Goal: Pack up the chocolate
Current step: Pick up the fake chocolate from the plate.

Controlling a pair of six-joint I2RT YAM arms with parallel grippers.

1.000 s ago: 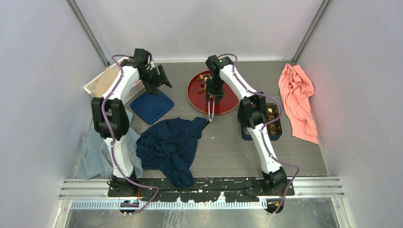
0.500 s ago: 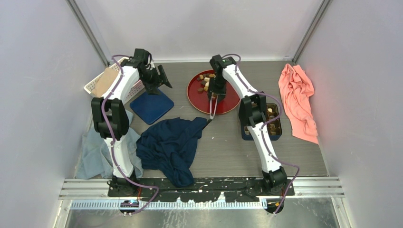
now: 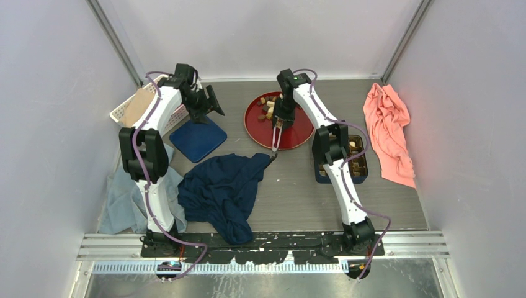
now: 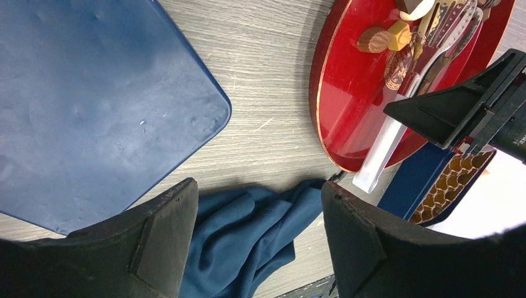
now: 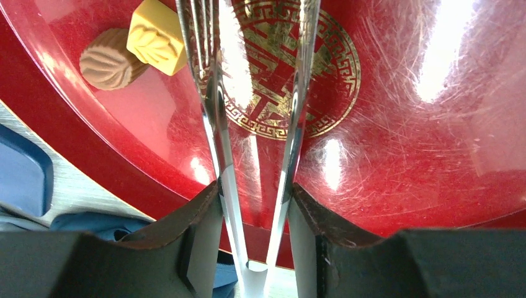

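Chocolate (image 5: 113, 64) lies on red tray (image 5: 403, 155) beside tongs (image 5: 214, 124).

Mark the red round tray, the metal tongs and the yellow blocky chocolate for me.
red round tray (image 5: 403, 161), right wrist view, bare floor.
metal tongs (image 4: 384, 149), left wrist view, handle end.
yellow blocky chocolate (image 5: 155, 37), right wrist view, top face.

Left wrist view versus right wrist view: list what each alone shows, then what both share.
Left wrist only: the open left gripper and the navy gridded box. Right wrist only: the right gripper clamped on the tongs, seen close. Both: the red tray, the tongs, a tan chocolate beside a yellow chocolate, and the navy cloth.
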